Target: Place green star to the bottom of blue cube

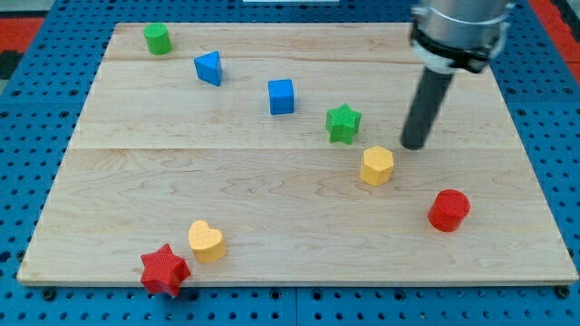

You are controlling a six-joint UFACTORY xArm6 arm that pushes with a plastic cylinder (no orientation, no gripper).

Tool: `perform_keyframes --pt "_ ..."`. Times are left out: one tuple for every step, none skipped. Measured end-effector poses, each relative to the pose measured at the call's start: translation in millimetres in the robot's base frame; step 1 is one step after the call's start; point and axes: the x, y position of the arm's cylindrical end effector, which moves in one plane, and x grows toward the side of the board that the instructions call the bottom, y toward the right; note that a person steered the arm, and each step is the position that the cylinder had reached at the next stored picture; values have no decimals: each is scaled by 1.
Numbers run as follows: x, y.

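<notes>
The green star, at 3 o'clock from the blue cube, looks light, rigid and slidable; no claw here, so my tip should push its right-hand points.

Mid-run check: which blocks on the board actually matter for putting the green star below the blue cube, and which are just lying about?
Part of the job:
green star
blue cube, to the star's left
my tip, right of the star, not touching it

Just lying about:
yellow hexagon
red cylinder
yellow heart
red star
blue triangle
green cylinder
</notes>
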Motion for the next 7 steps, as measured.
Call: perform_keyframes --pt "-19 -54" --pt "-20 -63" --pt "-36 -55" --pt "-51 -75" --pt "-46 -113" --pt "-43 -102" --pt "-39 -59"
